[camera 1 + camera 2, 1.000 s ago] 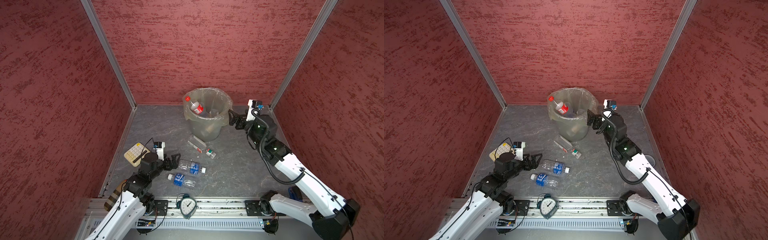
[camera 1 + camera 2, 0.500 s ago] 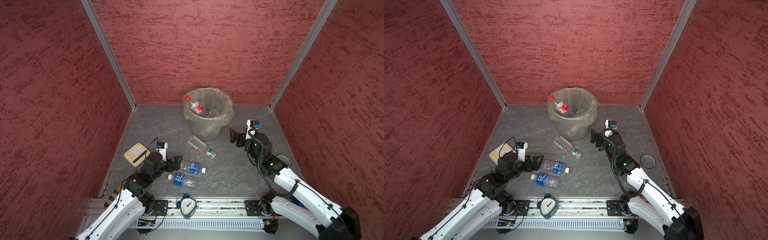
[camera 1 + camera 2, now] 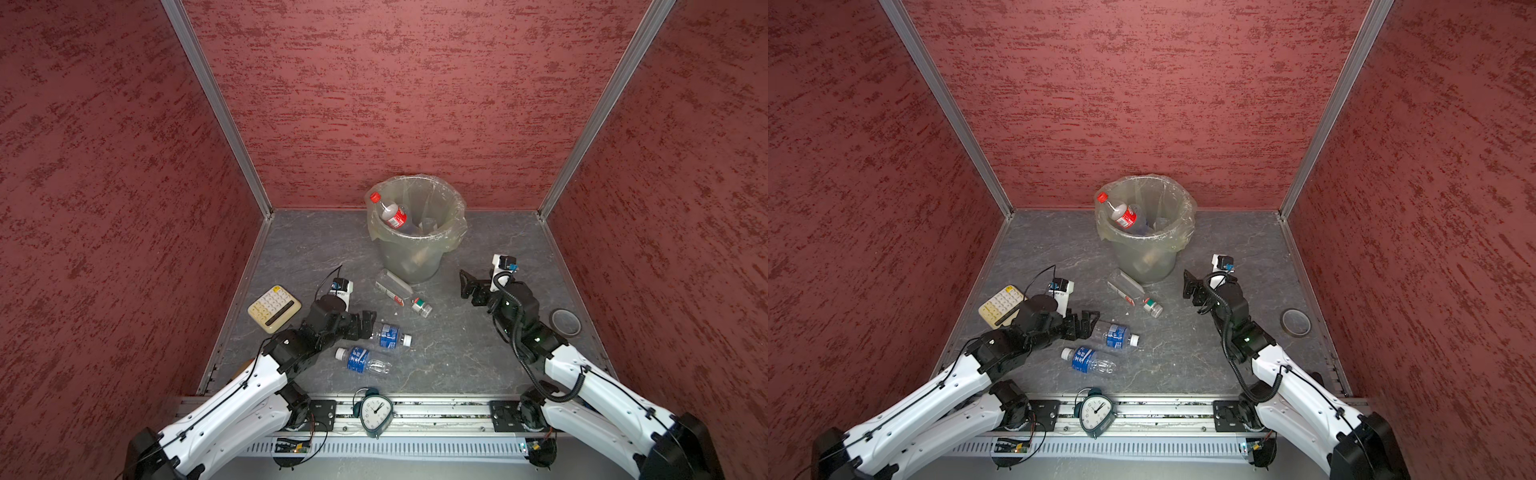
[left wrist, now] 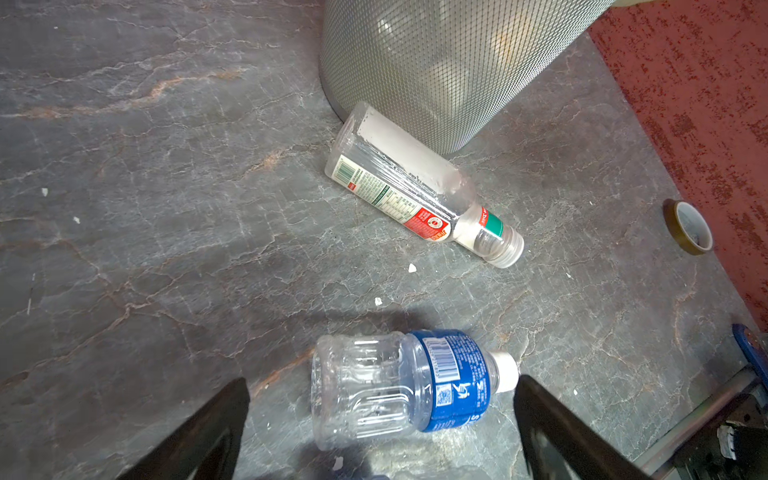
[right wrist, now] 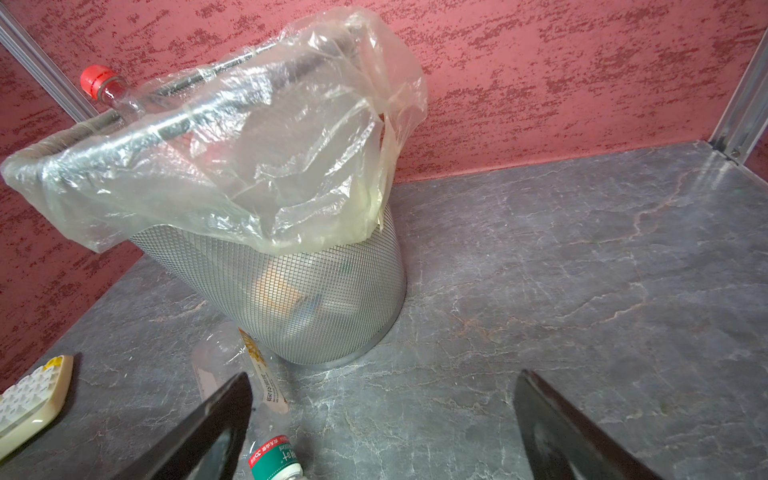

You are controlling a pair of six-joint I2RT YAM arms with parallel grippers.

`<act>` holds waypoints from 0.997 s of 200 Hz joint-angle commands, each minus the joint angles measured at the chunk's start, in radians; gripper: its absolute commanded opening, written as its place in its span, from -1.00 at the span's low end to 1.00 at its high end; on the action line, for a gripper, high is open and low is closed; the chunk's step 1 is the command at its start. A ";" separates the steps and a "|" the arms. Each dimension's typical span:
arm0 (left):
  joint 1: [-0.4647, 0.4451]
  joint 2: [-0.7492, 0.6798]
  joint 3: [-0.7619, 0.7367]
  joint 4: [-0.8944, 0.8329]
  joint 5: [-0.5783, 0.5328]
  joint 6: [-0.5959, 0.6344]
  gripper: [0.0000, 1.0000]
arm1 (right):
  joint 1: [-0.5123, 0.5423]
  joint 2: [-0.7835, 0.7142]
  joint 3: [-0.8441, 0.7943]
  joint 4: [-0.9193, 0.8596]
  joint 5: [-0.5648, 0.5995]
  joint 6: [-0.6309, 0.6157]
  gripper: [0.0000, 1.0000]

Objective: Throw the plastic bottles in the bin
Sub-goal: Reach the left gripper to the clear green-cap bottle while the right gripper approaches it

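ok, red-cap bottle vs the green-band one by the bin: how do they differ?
Place: the red-cap bottle is in the bin, leaning, neck over the rim; the green-band bottle lies flat on the table, base at the bin's foot.
Cap: red on the red-cap bottle, pale on the green-band bottle.
Label: red on the red-cap bottle, mostly white with a red patch on the green-band bottle.
Both are clear plastic.

Both top views look steeply down from above the near metal rail (image 3: 436,409) toward the far red wall (image 3: 395,104), sharing the whole grey marbled floor (image 3: 316,249). Both wrist cameras sit low and close, each catching the round grey mesh bin (image 5: 291,299).
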 commanded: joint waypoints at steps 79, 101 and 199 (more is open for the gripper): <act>-0.006 0.378 0.172 0.160 0.009 -0.121 0.99 | -0.004 0.298 0.062 0.123 -0.186 0.094 0.93; -0.003 0.444 0.203 0.181 0.027 -0.153 0.99 | -0.007 0.396 0.102 0.116 -0.224 0.103 0.90; 0.028 0.638 0.295 0.217 0.073 -0.237 0.99 | 0.007 0.682 0.255 -0.031 -0.233 0.061 0.83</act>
